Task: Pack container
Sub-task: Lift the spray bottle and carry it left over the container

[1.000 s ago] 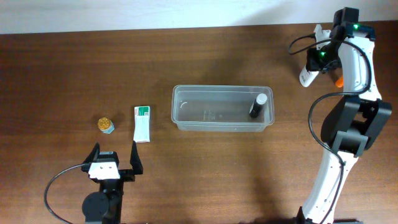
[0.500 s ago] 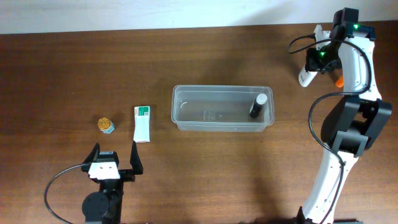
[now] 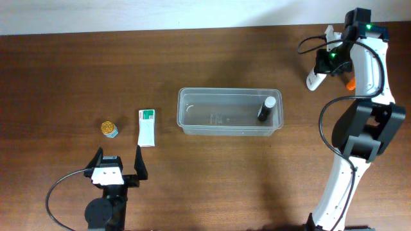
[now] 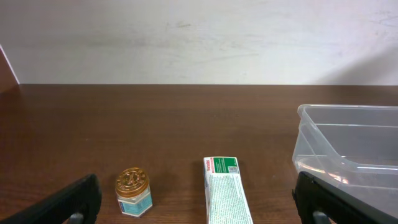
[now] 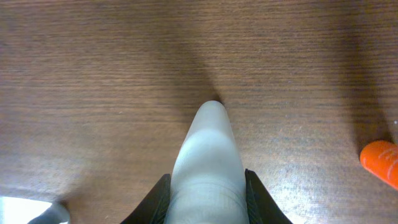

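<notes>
So the right gripper (image 3: 329,59) has its jaws clamped around a white tube (image 5: 208,143), nose pointing down at the wood, up by the back right corner of the counter (image 3: 225,58). Can't tell if the tip actually touches. There's an orange thing (image 5: 380,162) just beside it.

The left gripper (image 3: 119,159) sits at the front edge toward the left corner, jaws spread wide with nothing in them. Just past it are a green-and-white box (image 3: 147,127) and a gold-lidded jar (image 3: 109,129).

The container (image 3: 186,109) is mid-counter, with a small dark bottle (image 3: 266,109) in its right end.
</notes>
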`<state>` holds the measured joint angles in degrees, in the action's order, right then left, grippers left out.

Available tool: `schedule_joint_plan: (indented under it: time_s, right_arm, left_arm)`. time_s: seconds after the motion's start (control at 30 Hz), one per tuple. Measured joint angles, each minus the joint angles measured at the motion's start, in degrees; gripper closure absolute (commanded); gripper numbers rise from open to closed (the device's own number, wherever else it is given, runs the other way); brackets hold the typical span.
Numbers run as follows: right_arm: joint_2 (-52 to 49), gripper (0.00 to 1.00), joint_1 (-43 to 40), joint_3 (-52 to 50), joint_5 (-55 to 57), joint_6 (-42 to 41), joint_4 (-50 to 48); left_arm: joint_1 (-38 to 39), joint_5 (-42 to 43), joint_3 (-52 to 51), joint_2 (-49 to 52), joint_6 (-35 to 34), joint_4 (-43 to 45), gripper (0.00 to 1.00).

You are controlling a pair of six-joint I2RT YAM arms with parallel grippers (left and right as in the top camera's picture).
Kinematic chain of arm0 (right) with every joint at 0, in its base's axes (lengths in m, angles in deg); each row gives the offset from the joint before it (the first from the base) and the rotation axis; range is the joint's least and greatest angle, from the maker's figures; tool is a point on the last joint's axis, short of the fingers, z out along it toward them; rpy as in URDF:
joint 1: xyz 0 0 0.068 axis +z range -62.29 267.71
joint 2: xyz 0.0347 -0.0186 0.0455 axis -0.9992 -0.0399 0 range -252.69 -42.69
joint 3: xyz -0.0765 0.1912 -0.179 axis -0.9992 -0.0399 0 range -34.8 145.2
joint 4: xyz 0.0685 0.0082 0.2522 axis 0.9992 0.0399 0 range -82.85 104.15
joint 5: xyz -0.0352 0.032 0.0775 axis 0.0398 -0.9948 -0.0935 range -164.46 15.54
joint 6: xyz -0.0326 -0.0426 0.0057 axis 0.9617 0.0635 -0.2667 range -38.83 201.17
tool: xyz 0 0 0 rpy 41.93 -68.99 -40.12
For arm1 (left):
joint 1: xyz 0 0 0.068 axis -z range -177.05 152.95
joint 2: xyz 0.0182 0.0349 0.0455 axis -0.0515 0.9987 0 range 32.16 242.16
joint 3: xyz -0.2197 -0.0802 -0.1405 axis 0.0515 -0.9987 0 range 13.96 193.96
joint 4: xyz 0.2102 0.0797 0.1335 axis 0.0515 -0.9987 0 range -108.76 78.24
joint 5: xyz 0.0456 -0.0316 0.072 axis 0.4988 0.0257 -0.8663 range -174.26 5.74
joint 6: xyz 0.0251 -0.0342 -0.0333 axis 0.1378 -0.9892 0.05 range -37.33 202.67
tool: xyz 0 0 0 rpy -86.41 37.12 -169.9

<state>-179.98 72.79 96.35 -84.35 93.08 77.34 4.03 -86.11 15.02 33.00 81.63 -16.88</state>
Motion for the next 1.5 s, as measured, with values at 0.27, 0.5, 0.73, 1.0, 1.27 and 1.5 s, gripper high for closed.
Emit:
schedule_joint_plan:
  time_s: [0.27, 0.5, 0.73, 1.0, 1.27, 1.5]
  right_arm:
    - [11.0, 0.8, 0.4, 0.0, -1.4, -3.3, 2.2]
    - [27.6, 0.79, 3.4, 0.0, -2.1, -6.4, 9.1]
    - [38.5, 0.79, 9.2, 0.3, -2.7, -7.9, 18.8]
    - [41.5, 0.8, 15.4, 0.1, -2.7, -10.0, 26.8]
    - [40.8, 0.79, 22.5, 0.0, -2.7, -14.2, 26.8]
    - [34.0, 0.79, 27.8, 0.0, 0.4, -18.9, 25.4]
  left_arm:
    - [0.0, 0.0, 0.0, 0.0, 0.0, 0.0, 0.01]
    - [0.0, 0.0, 0.0, 0.0, 0.0, 0.0, 0.01]
    - [0.0, 0.0, 0.0, 0.0, 0.0, 0.0, 0.01]
    - [0.0, 0.0, 0.0, 0.0, 0.0, 0.0, 0.01]
    - [0.0, 0.0, 0.0, 0.0, 0.0, 0.0, 0.01]
    - [0.0, 0.0, 0.0, 0.0, 0.0, 0.0, 0.01]
